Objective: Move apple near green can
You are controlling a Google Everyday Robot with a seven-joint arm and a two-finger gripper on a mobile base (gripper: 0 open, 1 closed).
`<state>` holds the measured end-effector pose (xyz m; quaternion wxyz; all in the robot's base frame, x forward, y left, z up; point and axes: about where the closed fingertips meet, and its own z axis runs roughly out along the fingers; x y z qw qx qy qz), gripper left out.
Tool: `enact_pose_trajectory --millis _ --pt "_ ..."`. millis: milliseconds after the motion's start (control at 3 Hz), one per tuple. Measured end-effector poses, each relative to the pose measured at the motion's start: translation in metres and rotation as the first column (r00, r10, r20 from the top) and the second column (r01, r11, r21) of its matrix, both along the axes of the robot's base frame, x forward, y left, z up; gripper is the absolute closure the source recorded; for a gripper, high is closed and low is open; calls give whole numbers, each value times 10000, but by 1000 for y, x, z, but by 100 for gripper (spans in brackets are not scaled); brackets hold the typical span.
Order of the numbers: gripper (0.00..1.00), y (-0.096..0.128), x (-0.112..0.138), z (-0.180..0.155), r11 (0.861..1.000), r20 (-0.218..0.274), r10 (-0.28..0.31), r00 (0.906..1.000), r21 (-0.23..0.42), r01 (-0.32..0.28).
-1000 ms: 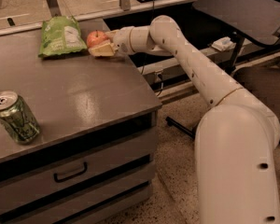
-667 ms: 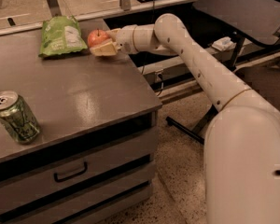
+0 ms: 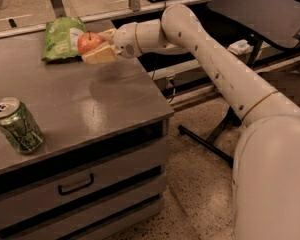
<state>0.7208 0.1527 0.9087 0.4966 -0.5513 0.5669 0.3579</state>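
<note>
The apple (image 3: 89,42) is red-orange with a short dark stem. My gripper (image 3: 99,45) is shut on it and holds it above the back of the grey cabinet top (image 3: 85,99), just in front of the chip bag. One cream finger (image 3: 101,55) lies under the apple, the other behind it. The green can (image 3: 16,125) stands upright near the front left edge of the top, well away from the apple, toward the near left.
A flat light-green chip bag (image 3: 61,37) lies at the back of the top. The cabinet has a drawer with a dark handle (image 3: 76,185). Its right edge drops to a speckled floor. A dark table (image 3: 260,14) and its legs stand behind my arm.
My gripper has lifted the apple off the surface and carried it leftward and nearer, away from the back right corner. The can and the bag have not moved.
</note>
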Motion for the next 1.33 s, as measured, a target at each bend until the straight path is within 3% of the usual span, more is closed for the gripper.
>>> enact_pose_trajectory --millis 333,667,1333 --pt "100 35 -41 -2 9881 -624 1513 9865 -196 -1528" --pt "100 40 -55 -6 9783 -816 2013 9761 -341 -2046" --pt "100 41 -57 -9 9760 -756 2134 9740 -289 -2160"
